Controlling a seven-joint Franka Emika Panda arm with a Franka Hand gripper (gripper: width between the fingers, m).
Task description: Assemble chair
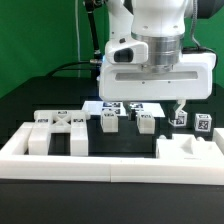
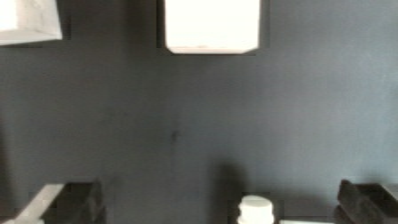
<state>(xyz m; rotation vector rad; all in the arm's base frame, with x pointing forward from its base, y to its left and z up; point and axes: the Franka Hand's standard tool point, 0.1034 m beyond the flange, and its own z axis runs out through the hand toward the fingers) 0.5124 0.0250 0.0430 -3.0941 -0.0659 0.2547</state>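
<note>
Reach step, by our read: nothing joined yet. Chair parts (image 1: 108, 121) sit loose in a row on the tabletop (image 2: 178, 120) behind the border rail (image 1: 100, 168), with a bigger blocky piece (image 1: 190, 150) at the exterior view's right. Gripper (image 2: 217, 198) is spread wide, empty, hanging above the row. Next we need to pick one part, centre it between the fingers (image 2: 68, 200), descend, close. The wrist view cuts off a white part (image 2: 214, 25); we can't tell which. The arm (image 1: 150, 30) hides what's behind it, and the tags are unreadable.
</note>
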